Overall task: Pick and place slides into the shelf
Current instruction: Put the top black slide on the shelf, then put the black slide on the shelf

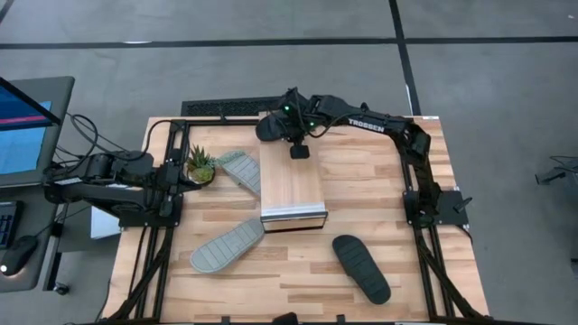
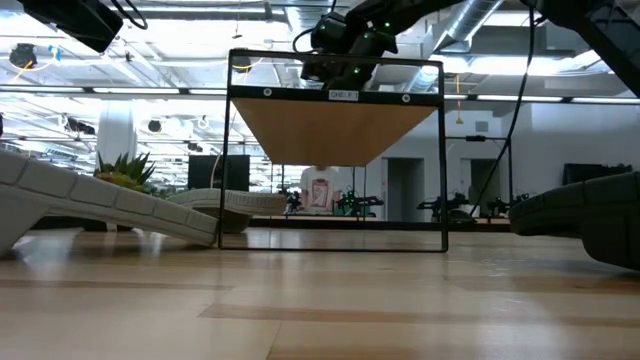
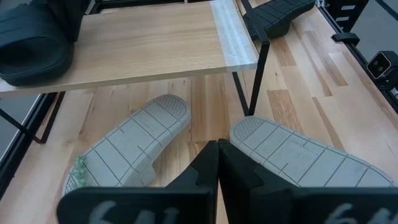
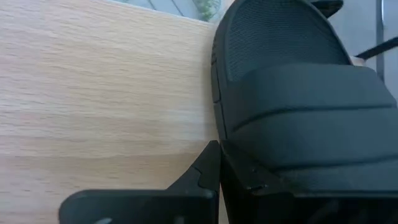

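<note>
Black slide (image 1: 271, 126) on shelf (image 1: 291, 185) by closed R gripper (image 1: 299, 150).

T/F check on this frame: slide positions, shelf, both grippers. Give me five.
1. A black slide sits on the shelf top at its far end. True.
2. Both grey-green slides are on the shelf. False: both lie on the table, one near the front, one beside the shelf.
3. The second black slide lies on the table. True.
4. The left gripper is open. False: shut.
5. The right gripper is over the potted plant. False: it is over the shelf.
</note>
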Available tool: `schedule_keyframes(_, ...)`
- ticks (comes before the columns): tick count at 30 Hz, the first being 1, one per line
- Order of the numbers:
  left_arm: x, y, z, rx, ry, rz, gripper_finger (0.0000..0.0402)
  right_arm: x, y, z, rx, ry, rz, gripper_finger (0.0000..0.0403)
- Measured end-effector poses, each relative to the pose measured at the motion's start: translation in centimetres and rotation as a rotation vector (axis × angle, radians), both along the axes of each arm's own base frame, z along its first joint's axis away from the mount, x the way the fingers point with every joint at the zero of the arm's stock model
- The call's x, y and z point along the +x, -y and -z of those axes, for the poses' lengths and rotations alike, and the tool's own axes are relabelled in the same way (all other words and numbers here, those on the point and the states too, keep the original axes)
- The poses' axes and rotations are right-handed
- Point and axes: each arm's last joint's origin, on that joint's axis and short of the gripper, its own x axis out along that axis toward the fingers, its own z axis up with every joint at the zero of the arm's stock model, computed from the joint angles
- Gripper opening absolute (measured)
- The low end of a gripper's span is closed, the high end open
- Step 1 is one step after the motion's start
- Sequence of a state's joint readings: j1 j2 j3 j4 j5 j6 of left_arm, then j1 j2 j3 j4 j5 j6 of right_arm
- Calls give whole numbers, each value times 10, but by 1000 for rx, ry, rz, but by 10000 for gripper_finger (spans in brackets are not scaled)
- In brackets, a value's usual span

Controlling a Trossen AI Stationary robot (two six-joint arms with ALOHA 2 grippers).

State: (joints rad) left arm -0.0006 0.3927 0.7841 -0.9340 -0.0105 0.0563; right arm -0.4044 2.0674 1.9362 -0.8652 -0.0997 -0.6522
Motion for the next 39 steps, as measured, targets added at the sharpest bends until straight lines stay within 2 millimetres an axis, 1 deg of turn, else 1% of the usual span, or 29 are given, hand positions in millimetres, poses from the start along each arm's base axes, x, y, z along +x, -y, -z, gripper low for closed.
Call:
schedule_keyframes(6,0,0,0,0,0,0,0,3,5,-4,-12,62,27,0)
schedule_keyframes(18,0,0,0,0,0,0,0,4,7,-5,-20,82,31,0)
schedule_keyframes(32,0,0,0,0,0,0,0,10,-9,-5,-13,73,-6,0)
schedule_keyframes(35,0,0,0,0,0,0,0,11,-13,-14,-5,83,4,0)
schedule_keyframes(37,0,0,0,0,0,0,0,13,-17,-28,-12,117,3,0)
schedule_keyframes(39,0,0,0,0,0,0,0,13,-22,-46,-13,148,4,0)
